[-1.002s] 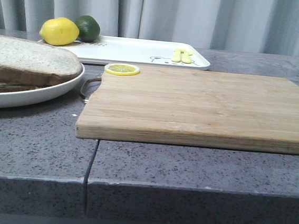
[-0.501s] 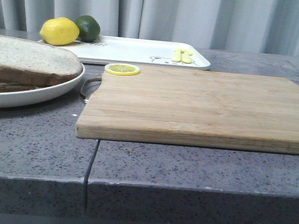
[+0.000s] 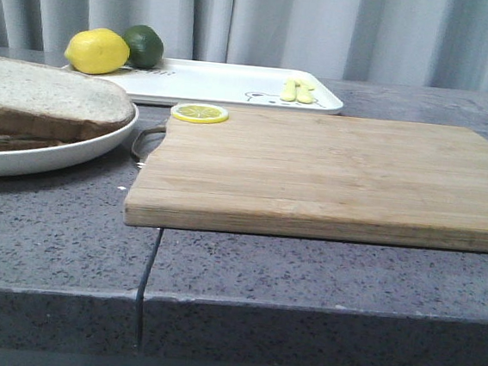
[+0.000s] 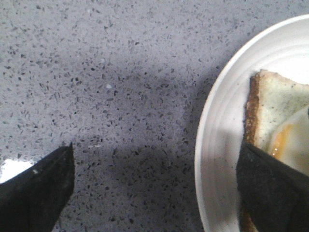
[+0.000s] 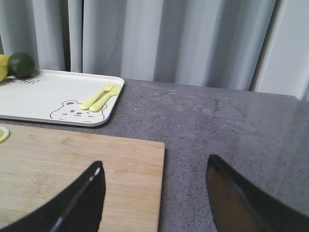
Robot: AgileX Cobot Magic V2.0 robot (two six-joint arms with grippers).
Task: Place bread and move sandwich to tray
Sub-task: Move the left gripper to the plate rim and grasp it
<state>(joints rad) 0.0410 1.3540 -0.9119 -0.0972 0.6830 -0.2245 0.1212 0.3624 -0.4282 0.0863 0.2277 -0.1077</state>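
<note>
A round white plate [image 3: 74,151] sits at the left of the front view. A thick pale bread [image 3: 45,93] slice with a brown crust lies on top of darker layers on it. In the left wrist view the sandwich [image 4: 270,108] shows as a crusted slice bearing glossy egg white with an orange streak, inside the plate rim [image 4: 217,159]. My left gripper [image 4: 154,188] is open, with one finger over the grey counter and the other over the plate's edge. The white tray [image 3: 227,84] lies at the back. My right gripper [image 5: 157,188] is open above the cutting board's corner, holding nothing.
A wooden cutting board [image 3: 323,173] fills the middle, with a lemon slice [image 3: 199,112] at its far left corner. On the tray are a lemon [image 3: 97,51], a lime [image 3: 143,45] and a small yellow fork and spoon [image 5: 100,97]. Curtains hang behind the grey counter.
</note>
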